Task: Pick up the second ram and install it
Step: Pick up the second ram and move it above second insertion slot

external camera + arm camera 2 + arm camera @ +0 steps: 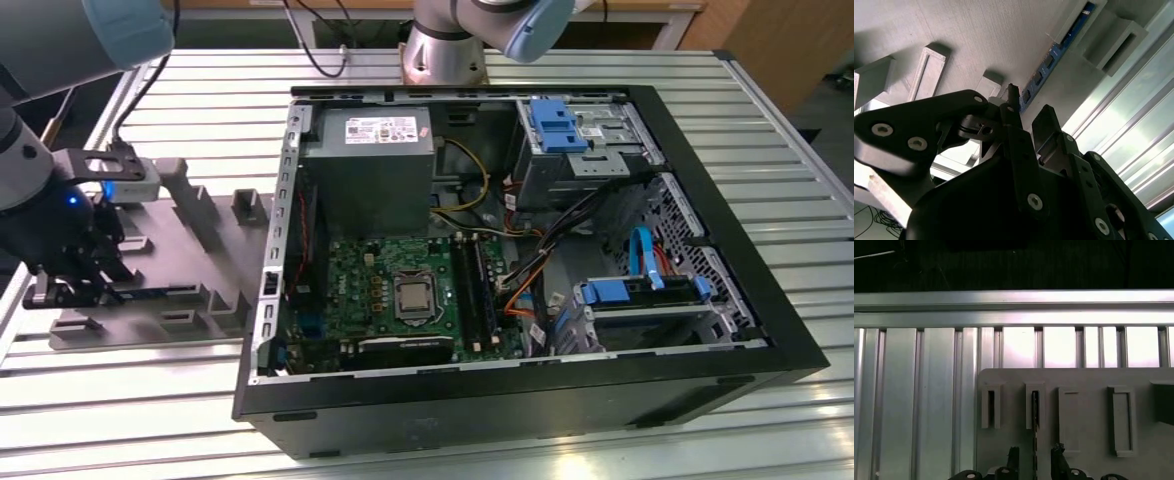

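Exterior view: the gripper (78,285) hangs low over the grey holder tray (200,250), to the exterior view's left of the open computer case (747,330). Second wrist view: the second ram (1054,55) stands on edge in a tray slot, with the fingers (1046,120) spread astride it. First wrist view: the ram is edge-on between them, a gap on each side, not pinched.

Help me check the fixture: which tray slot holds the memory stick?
The slot straight ahead of the open pincer; only it has the second ram standing edge-on inside.
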`<action>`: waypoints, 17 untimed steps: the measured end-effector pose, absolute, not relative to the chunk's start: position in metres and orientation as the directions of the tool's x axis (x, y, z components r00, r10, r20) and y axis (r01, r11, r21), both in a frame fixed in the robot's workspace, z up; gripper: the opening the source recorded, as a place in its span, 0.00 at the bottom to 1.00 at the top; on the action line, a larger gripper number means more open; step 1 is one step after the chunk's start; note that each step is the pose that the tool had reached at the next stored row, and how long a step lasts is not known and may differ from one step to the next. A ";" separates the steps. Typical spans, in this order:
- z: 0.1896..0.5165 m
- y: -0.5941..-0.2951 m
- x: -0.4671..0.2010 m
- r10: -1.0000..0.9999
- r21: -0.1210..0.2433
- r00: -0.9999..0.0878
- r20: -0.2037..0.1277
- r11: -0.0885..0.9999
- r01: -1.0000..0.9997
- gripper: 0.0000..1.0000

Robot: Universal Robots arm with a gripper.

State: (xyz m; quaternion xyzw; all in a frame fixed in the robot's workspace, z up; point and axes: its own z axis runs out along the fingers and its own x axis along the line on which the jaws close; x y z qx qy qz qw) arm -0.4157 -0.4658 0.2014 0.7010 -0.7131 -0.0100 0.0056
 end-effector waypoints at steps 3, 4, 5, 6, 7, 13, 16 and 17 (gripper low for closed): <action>0.201 -0.466 -0.416 -1.000 0.022 -0.017 -0.006 0.017 -1.000 0.38; 0.201 -0.466 -0.416 -1.000 0.022 -0.017 -0.006 0.017 -1.000 0.38; 0.201 -0.466 -0.416 -1.000 0.022 -0.017 -0.006 0.017 -1.000 0.38; 0.201 -0.466 -0.415 -1.000 0.022 -0.017 -0.006 0.017 -1.000 0.38; 0.200 -0.466 -0.415 -1.000 0.022 -0.017 -0.006 0.017 -1.000 0.38; 0.196 -0.466 -0.414 -1.000 0.022 -0.017 -0.006 0.017 -1.000 0.38; 0.195 -0.466 -0.413 -1.000 0.022 -0.017 -0.006 0.017 -1.000 0.37; 0.195 -0.466 -0.413 -1.000 0.022 -0.017 -0.006 0.017 -1.000 0.37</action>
